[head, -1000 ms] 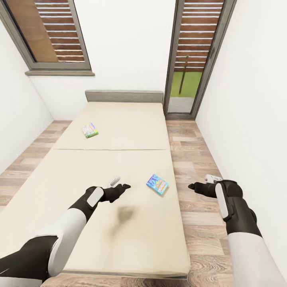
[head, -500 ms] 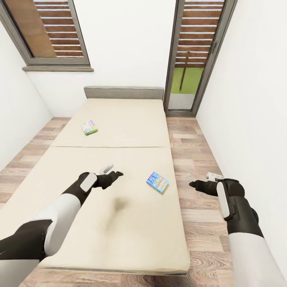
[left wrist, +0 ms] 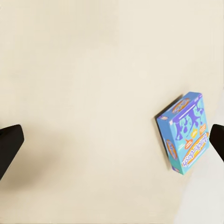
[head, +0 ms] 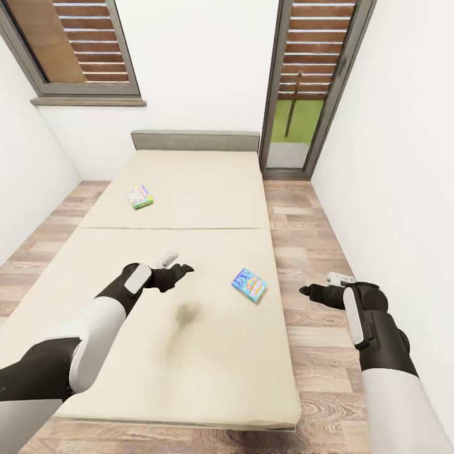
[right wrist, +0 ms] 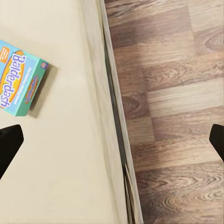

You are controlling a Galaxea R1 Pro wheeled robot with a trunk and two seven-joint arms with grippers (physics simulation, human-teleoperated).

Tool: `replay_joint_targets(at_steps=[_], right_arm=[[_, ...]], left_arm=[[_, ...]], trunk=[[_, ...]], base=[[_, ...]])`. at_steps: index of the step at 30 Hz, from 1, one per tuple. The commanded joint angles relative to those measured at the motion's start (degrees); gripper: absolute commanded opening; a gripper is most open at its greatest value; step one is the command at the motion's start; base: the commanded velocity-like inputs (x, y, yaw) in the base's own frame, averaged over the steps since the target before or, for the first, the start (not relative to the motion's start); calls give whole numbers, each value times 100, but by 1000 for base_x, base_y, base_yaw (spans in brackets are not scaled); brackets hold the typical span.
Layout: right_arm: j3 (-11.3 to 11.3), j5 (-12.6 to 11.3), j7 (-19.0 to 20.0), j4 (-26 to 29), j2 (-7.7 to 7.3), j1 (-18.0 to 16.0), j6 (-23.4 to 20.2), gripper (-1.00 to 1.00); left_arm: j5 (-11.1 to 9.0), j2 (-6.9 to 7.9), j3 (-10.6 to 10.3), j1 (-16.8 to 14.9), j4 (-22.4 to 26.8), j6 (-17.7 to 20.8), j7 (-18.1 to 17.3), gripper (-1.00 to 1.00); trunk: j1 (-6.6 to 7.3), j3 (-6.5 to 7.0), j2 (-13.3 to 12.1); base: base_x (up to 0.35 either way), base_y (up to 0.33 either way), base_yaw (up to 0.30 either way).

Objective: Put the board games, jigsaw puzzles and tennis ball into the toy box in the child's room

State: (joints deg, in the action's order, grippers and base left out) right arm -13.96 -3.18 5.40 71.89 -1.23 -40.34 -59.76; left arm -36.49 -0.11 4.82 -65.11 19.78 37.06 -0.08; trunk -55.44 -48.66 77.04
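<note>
Two board games lie on the beige bed [head: 189, 353]. A blue "Balderdash" box [head: 249, 284] rests near the bed's right edge, between my two hands. A green box [head: 140, 197] sits farther up on the left. My left gripper [head: 184, 270] hovers open above the mattress, left of the blue box [left wrist: 184, 133], with nothing between its fingers [left wrist: 9, 144]. Over the floor just right of the bed, my right gripper [head: 304, 292] is open and empty; its wrist view catches the blue box [right wrist: 18, 79] beside the mattress edge [right wrist: 106, 116].
Wood floor [head: 302, 239] runs along the bed's right side up to a glass door [head: 302, 88]. A white wall [head: 391, 157] closes in on the right. A shuttered window [head: 82, 44] and a grey headboard [head: 195, 140] are at the far end.
The camera has moved slightly, shifting the whole picture. My left gripper has reached a little farther over the mattress. The right arm and both boxes have stayed put.
</note>
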Motion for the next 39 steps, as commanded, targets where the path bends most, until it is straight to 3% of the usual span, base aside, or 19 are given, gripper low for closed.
replay_joint_targets(at_steps=[1, 9, 17, 21, 31, 39], right_arm=[[-7, -22, 7, 7, 0, -3, -24, 100], [-9, -15, 5, 14, 0, -5, -24, 100], [5, -12, 5, 17, 10, -5, -24, 100], [12, -14, 5, 17, 14, -4, -24, 100], [19, -15, 4, 22, 16, -2, -24, 100], [19, -15, 4, 25, 17, -2, -24, 100]], left_arm=[[-2, -4, 37, -2, 10, 44, 8, 100], [-22, -8, 66, 7, 63, 153, 71, 100], [-74, 36, 174, 100, 317, 756, 108, 100], [-100, 58, 201, 355, 654, 952, 95, 100], [-124, 74, 203, 842, 1583, 1152, 82, 100], [-125, 68, 191, 943, 1819, 1183, 80, 100]], trunk=[[0, -14, 2], [0, -89, 2], [0, -164, 2], [0, -201, 2], [-219, -474, 404], [-395, -693, 724]], base=[[0, 0, 0], [0, 0, 0], [0, 0, 0], [0, 0, 0], [0, 0, 0], [0, 0, 0]])
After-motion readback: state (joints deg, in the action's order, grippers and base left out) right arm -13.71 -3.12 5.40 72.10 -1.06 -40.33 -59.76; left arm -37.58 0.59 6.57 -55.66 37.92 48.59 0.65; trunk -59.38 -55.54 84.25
